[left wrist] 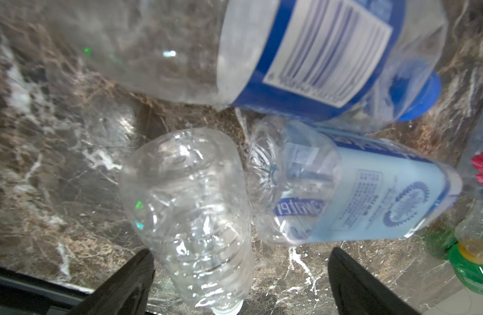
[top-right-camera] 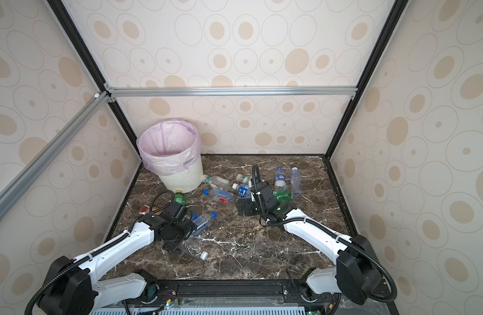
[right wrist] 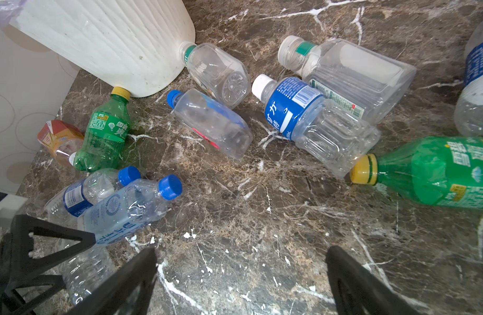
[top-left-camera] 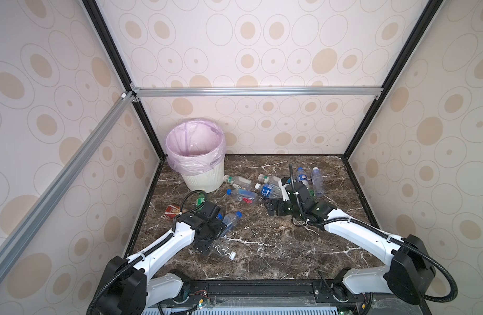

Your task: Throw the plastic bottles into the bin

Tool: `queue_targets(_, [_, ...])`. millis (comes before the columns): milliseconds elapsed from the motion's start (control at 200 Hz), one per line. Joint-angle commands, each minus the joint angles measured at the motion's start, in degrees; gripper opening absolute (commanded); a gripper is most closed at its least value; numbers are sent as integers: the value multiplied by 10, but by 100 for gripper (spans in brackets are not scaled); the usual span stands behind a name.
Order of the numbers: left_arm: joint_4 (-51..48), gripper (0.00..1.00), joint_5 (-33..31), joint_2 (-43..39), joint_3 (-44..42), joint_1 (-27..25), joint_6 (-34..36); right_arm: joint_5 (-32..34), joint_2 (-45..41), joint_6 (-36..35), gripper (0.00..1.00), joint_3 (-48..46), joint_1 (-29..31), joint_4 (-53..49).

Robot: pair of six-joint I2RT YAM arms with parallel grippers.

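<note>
Several plastic bottles lie on the marble table. A crumpled clear bottle (left wrist: 191,207) lies between the fingers of my open left gripper (left wrist: 241,252), untouched by either finger. Two blue-capped bottles (top-left-camera: 232,219) lie just beyond it. My left gripper (top-left-camera: 207,244) hovers low at the left. My right gripper (right wrist: 241,251) is open over bare marble, near a blue-labelled bottle (right wrist: 303,114) and a green bottle (right wrist: 439,174). In both top views my right gripper (top-left-camera: 273,208) (top-right-camera: 243,208) sits mid-table. The cream ribbed bin (top-left-camera: 205,180) (top-right-camera: 186,180) with a pink bag stands back left.
A small orange bottle (top-left-camera: 171,211) and a second green bottle (right wrist: 106,136) lie by the left wall, near the bin's foot. More clear bottles (top-left-camera: 316,181) lie behind my right arm. Patterned walls close three sides; a black rail (top-left-camera: 262,289) runs along the front.
</note>
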Motion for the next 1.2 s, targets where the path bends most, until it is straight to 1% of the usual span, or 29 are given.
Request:
queue_targets(0, [25, 99, -3, 14, -1, 0, 9, 1, 1, 4, 100, -8, 5, 6])
queue_targets(195, [59, 99, 5, 36, 2, -8, 13, 5, -2, 1, 100, -9, 5, 4])
queue_targets(550, [126, 99, 2, 82, 34, -45, -2, 20, -9, 2, 100, -15, 5, -3])
queue_targets(710, [148, 99, 3, 117, 66, -62, 4, 25, -12, 2, 100, -20, 5, -4])
queue_targets(955, [184, 99, -1, 162, 102, -73, 13, 25, -28, 8, 100, -37, -7, -6])
queue_targets(1080, [200, 99, -3, 192, 132, -78, 31, 25, -40, 7, 100, -49, -10, -8])
queue_targets(1195, [200, 99, -11, 205, 162, -80, 73, 22, -49, 0, 100, -59, -10, -14])
